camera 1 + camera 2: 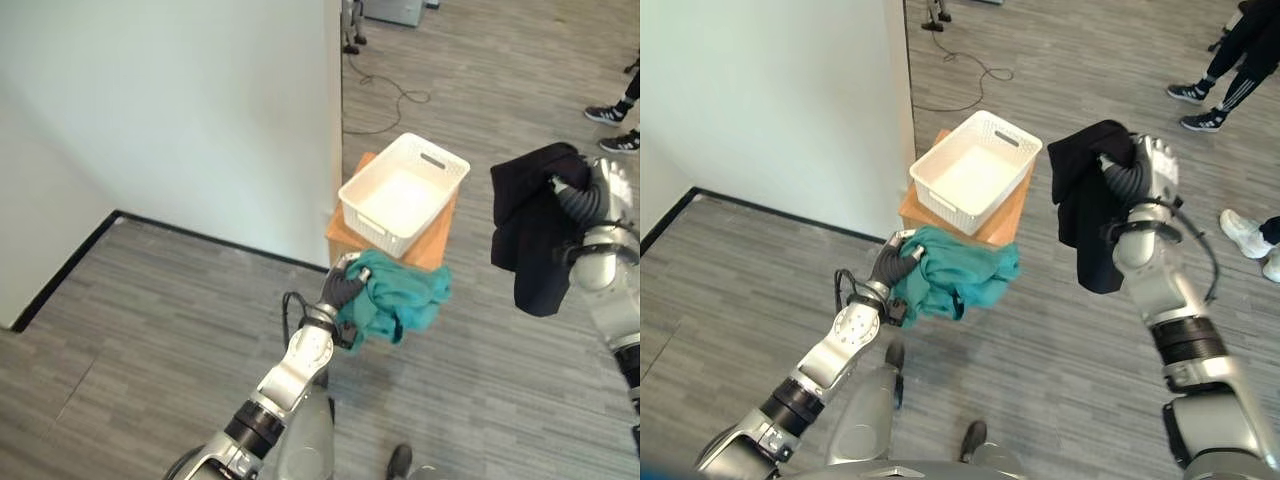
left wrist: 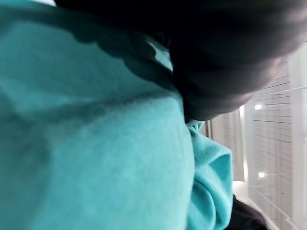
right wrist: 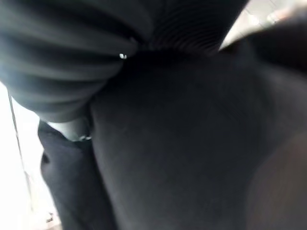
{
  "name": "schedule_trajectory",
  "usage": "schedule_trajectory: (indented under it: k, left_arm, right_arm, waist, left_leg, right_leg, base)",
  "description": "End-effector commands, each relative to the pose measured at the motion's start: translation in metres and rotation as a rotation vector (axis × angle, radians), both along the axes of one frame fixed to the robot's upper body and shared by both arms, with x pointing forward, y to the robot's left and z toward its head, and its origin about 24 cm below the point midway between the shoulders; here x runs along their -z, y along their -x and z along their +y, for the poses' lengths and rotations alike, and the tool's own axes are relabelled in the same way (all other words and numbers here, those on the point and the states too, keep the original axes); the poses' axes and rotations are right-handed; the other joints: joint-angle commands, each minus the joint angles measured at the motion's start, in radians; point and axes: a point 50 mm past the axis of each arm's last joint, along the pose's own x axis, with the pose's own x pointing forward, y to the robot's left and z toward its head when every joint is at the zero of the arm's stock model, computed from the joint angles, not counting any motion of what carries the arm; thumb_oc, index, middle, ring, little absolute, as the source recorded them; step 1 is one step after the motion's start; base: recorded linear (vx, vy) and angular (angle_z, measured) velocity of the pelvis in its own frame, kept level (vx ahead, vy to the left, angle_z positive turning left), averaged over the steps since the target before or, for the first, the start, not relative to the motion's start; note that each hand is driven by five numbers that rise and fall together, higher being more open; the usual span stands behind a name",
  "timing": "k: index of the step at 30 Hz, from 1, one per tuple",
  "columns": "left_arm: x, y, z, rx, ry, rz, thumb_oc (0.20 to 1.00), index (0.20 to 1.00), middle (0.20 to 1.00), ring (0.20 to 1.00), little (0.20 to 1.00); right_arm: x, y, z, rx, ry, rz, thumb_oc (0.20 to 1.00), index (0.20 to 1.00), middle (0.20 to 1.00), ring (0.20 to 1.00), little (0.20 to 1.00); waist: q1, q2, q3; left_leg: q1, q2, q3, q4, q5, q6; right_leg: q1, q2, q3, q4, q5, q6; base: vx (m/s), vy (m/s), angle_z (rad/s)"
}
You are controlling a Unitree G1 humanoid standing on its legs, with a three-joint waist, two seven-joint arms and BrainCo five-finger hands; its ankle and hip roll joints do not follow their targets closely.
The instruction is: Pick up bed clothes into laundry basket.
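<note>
A white laundry basket (image 1: 442, 164) stands on a small wooden stool (image 1: 440, 247) beside the white wall. My left hand (image 1: 340, 290) is shut on a teal garment (image 1: 400, 295), which hangs bunched in the air just in front of the stool. My right hand (image 1: 575, 195) is shut on a black garment (image 1: 530, 235), held up to the right of the basket with its cloth drooping down. The teal cloth (image 2: 96, 143) lies close against the left wrist camera, and the black cloth (image 3: 192, 143) against the right one. The basket is empty.
A white wall (image 1: 200, 110) stands at the left, with a black baseboard. A cable (image 1: 395, 100) lies on the grey wood floor behind the basket. A person's shoes (image 1: 615, 125) show at the far right, and more shoes (image 1: 1245, 235) nearer my right arm.
</note>
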Motion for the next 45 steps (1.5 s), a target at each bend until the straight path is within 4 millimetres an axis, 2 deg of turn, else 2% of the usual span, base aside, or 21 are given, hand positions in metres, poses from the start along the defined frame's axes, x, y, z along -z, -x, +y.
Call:
schedule_trajectory:
  k: [1, 3, 5, 8, 9, 10, 11, 13, 14, 15, 16, 17, 19, 21, 22, 27, 28, 29, 33, 37, 45]
  left_arm:
    - [-0.036, -0.007, -0.019, 0.079, 0.122, -0.147, 0.2, 0.2, 0.2, 0.2, 0.2]
    - [-0.033, -0.006, -0.021, 0.091, 0.115, -0.138, 0.2, 0.2, 0.2, 0.2, 0.2]
    - [-0.034, -0.007, -0.021, 0.09, 0.114, -0.139, 0.2, 0.2, 0.2, 0.2, 0.2]
    - [-0.033, -0.007, -0.023, 0.112, 0.095, -0.139, 0.2, 0.2, 0.2, 0.2, 0.2]
    - [-0.035, -0.007, -0.022, 0.116, 0.088, -0.145, 0.2, 0.2, 0.2, 0.2, 0.2]
    - [-0.042, -0.011, -0.018, 0.109, 0.077, -0.183, 0.2, 0.2, 0.2, 0.2, 0.2]
    - [-0.043, -0.012, -0.018, 0.104, 0.082, -0.186, 0.2, 0.2, 0.2, 0.2, 0.2]
    - [-0.05, -0.015, -0.02, 0.115, 0.099, -0.21, 0.2, 0.2, 0.2, 0.2, 0.2]
    - [-0.05, -0.015, -0.02, 0.115, 0.099, -0.21, 0.2, 0.2, 0.2, 0.2, 0.2]
    - [-0.051, -0.015, -0.021, 0.13, 0.09, -0.213, 0.2, 0.2, 0.2, 0.2, 0.2]
    - [-0.045, -0.013, -0.019, 0.125, 0.091, -0.193, 0.2, 0.2, 0.2, 0.2, 0.2]
    - [-0.043, -0.013, -0.016, 0.118, 0.093, -0.182, 0.2, 0.2, 0.2, 0.2, 0.2]
    - [-0.034, -0.008, -0.014, 0.125, 0.093, -0.148, 0.2, 0.2, 0.2, 0.2, 0.2]
    - [-0.032, -0.008, -0.015, 0.13, 0.093, -0.14, 0.2, 0.2, 0.2, 0.2, 0.2]
    - [-0.031, -0.009, -0.015, 0.132, 0.085, -0.136, 0.2, 0.2, 0.2, 0.2, 0.2]
    - [-0.032, -0.01, -0.015, 0.127, 0.096, -0.132, 0.2, 0.2, 0.2, 0.2, 0.2]
    - [-0.031, -0.012, -0.015, 0.12, 0.101, -0.127, 0.2, 0.2, 0.2, 0.2, 0.2]
    - [-0.031, -0.011, -0.015, 0.122, 0.099, -0.125, 0.2, 0.2, 0.2, 0.2, 0.2]
    - [-0.023, -0.009, -0.015, 0.115, 0.094, -0.092, 0.2, 0.2, 0.2, 0.2, 0.2]
    - [-0.017, -0.008, -0.015, 0.121, 0.082, -0.07, 0.2, 0.2, 0.2, 0.2, 0.2]
    - [-0.024, -0.015, -0.02, 0.148, 0.065, -0.087, 0.2, 0.2, 0.2, 0.2, 0.2]
  right_arm:
    - [-0.056, -0.003, 0.0, -0.029, 0.044, -0.157, 0.2, 0.2, 0.2, 0.2, 0.2]
    - [-0.054, -0.007, -0.016, 0.035, 0.049, -0.099, 0.2, 0.2, 0.2, 0.2, 0.2]
    - [-0.055, -0.01, -0.02, 0.052, 0.06, -0.071, 0.2, 0.2, 0.2, 0.2, 0.2]
    - [-0.049, -0.016, -0.041, 0.145, 0.084, 0.045, 0.2, 0.2, 0.2, 0.2, 0.2]
    - [-0.055, -0.018, -0.046, 0.171, 0.106, 0.066, 0.2, 0.2, 0.2, 0.2, 0.2]
    - [-0.084, -0.024, -0.047, 0.221, 0.193, 0.068, 0.2, 0.2, 0.2, 0.2, 0.2]
    - [-0.087, -0.026, -0.045, 0.217, 0.198, 0.065, 0.2, 0.2, 0.2, 0.2, 0.2]
    - [-0.092, -0.027, -0.048, 0.244, 0.2, 0.07, 0.2, 0.2, 0.2, 0.2, 0.2]
    - [-0.092, -0.027, -0.048, 0.244, 0.201, 0.07, 0.2, 0.2, 0.2, 0.2, 0.2]
    - [-0.094, -0.024, -0.052, 0.264, 0.221, 0.072, 0.2, 0.2, 0.2, 0.2, 0.2]
    - [-0.091, -0.023, -0.057, 0.29, 0.215, 0.097, 0.2, 0.2, 0.2, 0.2, 0.2]
    - [-0.084, -0.022, -0.063, 0.311, 0.211, 0.126, 0.2, 0.2, 0.2, 0.2, 0.2]
    - [-0.071, -0.02, -0.075, 0.351, 0.217, 0.206, 0.2, 0.2, 0.2, 0.2, 0.2]
    - [-0.074, -0.021, -0.075, 0.353, 0.196, 0.191, 0.2, 0.2, 0.2, 0.2, 0.2]
    - [-0.083, -0.023, -0.07, 0.337, 0.176, 0.146, 0.2, 0.2, 0.2, 0.2, 0.2]
    - [-0.086, -0.025, -0.054, 0.248, 0.164, 0.079, 0.2, 0.2, 0.2, 0.2, 0.2]
    - [-0.072, -0.023, -0.048, 0.209, 0.172, 0.092, 0.2, 0.2, 0.2, 0.2, 0.2]
    - [-0.071, -0.022, -0.049, 0.211, 0.169, 0.094, 0.2, 0.2, 0.2, 0.2, 0.2]
    - [-0.032, -0.018, -0.051, 0.207, 0.16, 0.169, 0.2, 0.2, 0.2, 0.2, 0.2]
    - [-0.019, -0.02, -0.054, 0.227, 0.133, 0.209, 0.2, 0.2, 0.2, 0.2, 0.2]
    - [-0.035, -0.039, -0.015, 0.099, 0.089, 0.117, 0.2, 0.2, 0.2, 0.2, 0.2]
  waist:
    - [0.05, -0.021, -0.06]
    - [0.055, -0.038, -0.071]
    - [0.054, -0.044, -0.07]
    - [0.067, -0.058, -0.068]
    - [0.065, -0.058, -0.053]
    - [0.047, -0.034, -0.013]
    - [0.043, -0.031, -0.012]
    - [0.046, -0.027, -0.007]
    - [0.044, -0.026, -0.006]
    - [0.047, -0.034, -0.01]
    - [0.055, -0.049, -0.018]
    - [0.058, -0.059, -0.027]
    - [0.077, -0.081, -0.047]
    - [0.083, -0.085, -0.047]
    - [0.089, -0.09, -0.041]
    - [0.088, -0.097, -0.031]
    - [0.083, -0.098, -0.029]
    - [0.085, -0.1, -0.029]
    - [0.086, -0.102, -0.022]
    - [0.111, -0.118, -0.008]
    - [0.152, -0.156, 0.011]
  left_leg:
    - [0.196, -0.034, 0.072, -0.046, 0.13, 0.024]
    - [0.217, -0.039, 0.07, -0.046, 0.122, 0.023]
    - [0.235, -0.036, 0.083, -0.046, 0.11, 0.025]
    - [0.27, -0.033, 0.096, -0.046, 0.081, 0.04]
    - [0.29, -0.029, 0.095, -0.046, 0.075, 0.046]
    - [0.296, -0.011, 0.074, -0.046, 0.073, 0.049]
    - [0.295, -0.011, 0.074, -0.046, 0.073, 0.049]
    - [0.282, -0.008, 0.058, -0.046, 0.064, 0.039]
    - [0.283, -0.006, 0.055, -0.046, 0.063, 0.038]
    - [0.277, -0.011, 0.055, -0.046, 0.052, 0.036]
    - [0.276, -0.009, 0.06, -0.046, 0.041, 0.031]
    - [0.271, -0.008, 0.066, -0.046, 0.039, 0.027]
    - [0.254, -0.011, 0.062, -0.046, 0.042, 0.017]
    - [0.238, -0.009, 0.055, -0.046, 0.049, 0.01]
    - [0.22, -0.009, 0.043, -0.046, 0.053, 0.004]
    - [0.194, -0.011, 0.022, -0.046, 0.055, -0.004]
    - [0.193, -0.014, 0.016, -0.046, 0.049, -0.003]
    - [0.193, -0.014, 0.015, -0.046, 0.049, -0.003]
    - [0.198, -0.015, 0.01, -0.046, 0.043, 0.004]
    - [0.193, -0.01, 0.006, -0.046, 0.047, 0.005]
    - [0.178, -0.006, -0.02, -0.046, 0.049, -0.003]
  right_leg:
    - [-0.109, 0.05, -0.068, 0.018, 0.016, 0.018]
    - [-0.078, 0.054, -0.07, 0.018, 0.019, 0.013]
    - [-0.063, 0.053, -0.071, 0.02, 0.026, 0.011]
    - [-0.099, 0.034, -0.077, 0.18, 0.016, 0.037]
    - [-0.139, 0.019, -0.068, 0.275, 0.032, 0.054]
    - [-0.306, 0.002, -0.018, 0.432, 0.086, 0.094]
    - [-0.309, 0.001, -0.017, 0.436, 0.084, 0.094]
    - [-0.311, -0.021, -0.014, 0.299, 0.054, 0.074]
    - [-0.307, -0.019, -0.017, 0.293, 0.056, 0.074]
    - [-0.285, -0.026, -0.016, 0.226, 0.049, 0.067]
    - [-0.248, -0.046, -0.051, 0.13, 0.086, 0.069]
    - [-0.224, -0.049, -0.08, 0.089, 0.1, 0.072]
    - [-0.179, -0.033, -0.12, 0.018, 0.124, 0.072]
    - [-0.179, -0.032, -0.139, 0.018, 0.115, 0.073]
    - [-0.182, -0.031, -0.148, 0.018, 0.109, 0.074]
    - [-0.184, -0.029, -0.16, 0.018, 0.102, 0.073]
    - [-0.18, -0.029, -0.162, 0.018, 0.099, 0.073]
    - [-0.179, -0.029, -0.163, 0.018, 0.099, 0.074]
    - [-0.172, -0.029, -0.169, 0.018, 0.098, 0.075]
    - [-0.178, -0.026, -0.172, 0.018, 0.103, 0.074]
    - [-0.177, -0.015, -0.189, 0.018, 0.097, 0.069]
  base:
    - [0.25, 0.083, -0.18]
    - [0.24, 0.066, -0.23]
    - [0.13, 0.037, -0.44]
    - [0.15, 0.078, -0.17]
    - [0.12, 0.147, -0.04]
    - [0.07, 0.119, 0.01]
    - [0.03, 0.05, 0.03]
    - [0.03, -0.078, 0.2]
    - [0.06, -0.079, 1.05]
    - [0.11, -0.127, 1.06]
    - [0.14, -0.162, 0.96]
    - [0.19, -0.173, 0.37]
    - [0.17, -0.067, 0.15]
    - [0.04, -0.007, 0.02]
    - [-0.01, -0.012, 0.16]
    - [-0.01, -0.014, 0.11]
    - [-0.01, -0.004, 0.11]
    - [0.0, -0.001, 0.15]
    - [0.0, 0.016, 0.13]
    - [-0.01, 0.011, 0.02]
    - [0.0, -0.009, 0.04]
